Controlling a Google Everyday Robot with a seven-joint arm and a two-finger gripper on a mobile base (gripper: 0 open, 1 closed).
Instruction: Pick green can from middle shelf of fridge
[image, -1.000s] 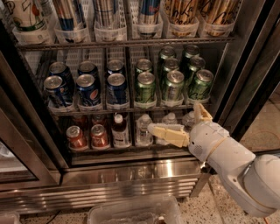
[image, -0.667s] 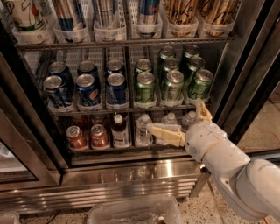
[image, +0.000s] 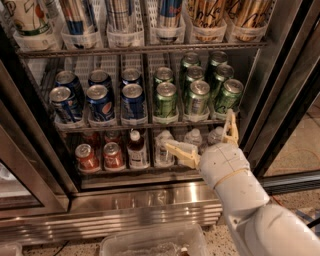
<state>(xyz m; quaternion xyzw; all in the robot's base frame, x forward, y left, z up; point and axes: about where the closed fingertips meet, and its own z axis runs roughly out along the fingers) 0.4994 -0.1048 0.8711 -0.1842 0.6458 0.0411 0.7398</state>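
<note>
I have the gripper (image: 202, 140) low in front of the open fridge (image: 280, 90), level with the bottom rack and just below the right half of the middle shelf (image: 150, 123). Its jaws stand wide apart and hold nothing: 1 tan finger reaches left across the clear bottles (image: 192, 137) on the bottom rack, the other points up toward the shelf's front edge. The white arm (image: 250, 210) comes in from the lower right corner of my view. The green can (image: 228, 95) nearest the raised finger sits at the front right end of the middle shelf, upright in its clear lane tray, not touched. 2 more green cans (image: 181, 97) stand beside it along the front, with others lined up behind them. The left half of the same shelf holds blue cans (image: 100, 102) in 3 lanes. Below them, at the left of the bottom rack, are 2 red cans (image: 100, 156) and a dark bottle with a white cap (image: 136, 150). The rack above carries tall cans (image: 120, 15) in clear trays. Under the racks runs the stainless steel base (image: 140, 207).
</note>
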